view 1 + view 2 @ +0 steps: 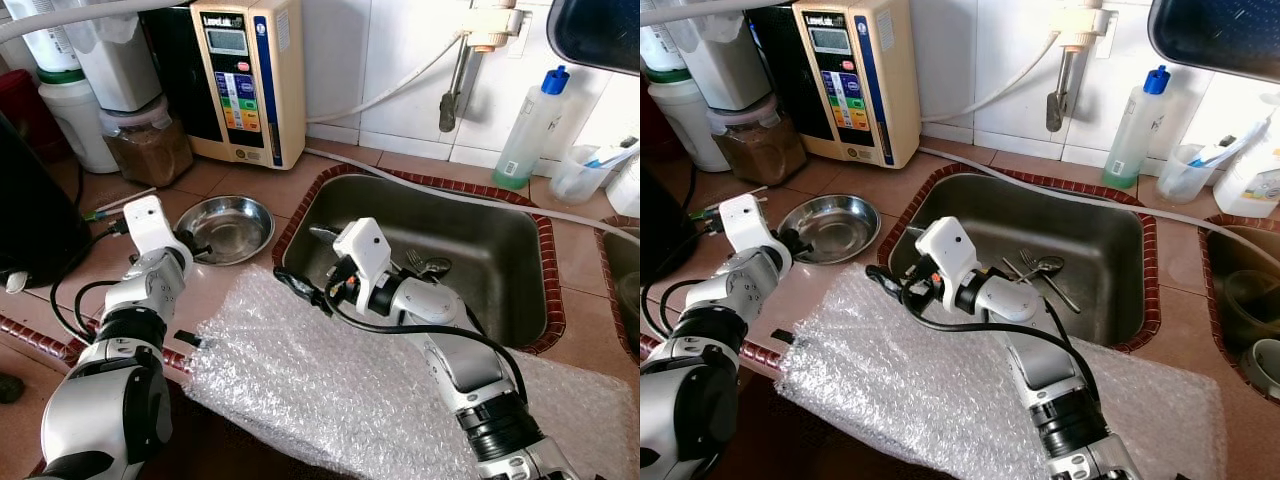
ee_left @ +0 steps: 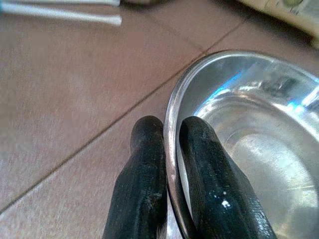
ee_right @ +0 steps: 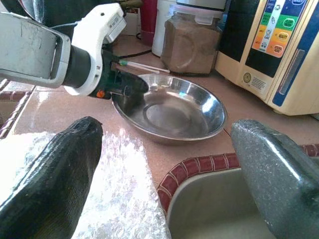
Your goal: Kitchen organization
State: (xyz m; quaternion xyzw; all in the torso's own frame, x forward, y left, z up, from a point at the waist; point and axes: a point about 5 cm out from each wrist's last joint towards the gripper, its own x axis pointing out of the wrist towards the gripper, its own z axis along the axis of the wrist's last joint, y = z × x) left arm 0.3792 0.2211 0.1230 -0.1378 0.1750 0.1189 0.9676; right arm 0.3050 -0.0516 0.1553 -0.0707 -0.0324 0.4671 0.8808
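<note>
The tiled desk (image 1: 250,185) carries a sink (image 1: 520,290) sunk near its middle, with a spoon (image 1: 1045,265) and fork lying in the basin. A sheet of bubble wrap (image 1: 330,390) covers the front edge of the desk. Left of the sink, between it and the desk's back-left appliances, sits the steel bowl (image 1: 235,225).

The left gripper (image 2: 172,164) is pinched on the bowl's near rim, one finger inside and one outside. The right gripper (image 3: 164,164) hangs with fingers wide above the sink's left edge, pointing at the bowl and holding nothing.

The step looks like lifting the bowl. A rim pinch on thin polished steel may slip or let the bowl swing, so raise it slowly and keep it level. If it tilts, set it down and grip deeper. The right gripper could steady the far rim, but it should stay clear of the left wrist.
</note>
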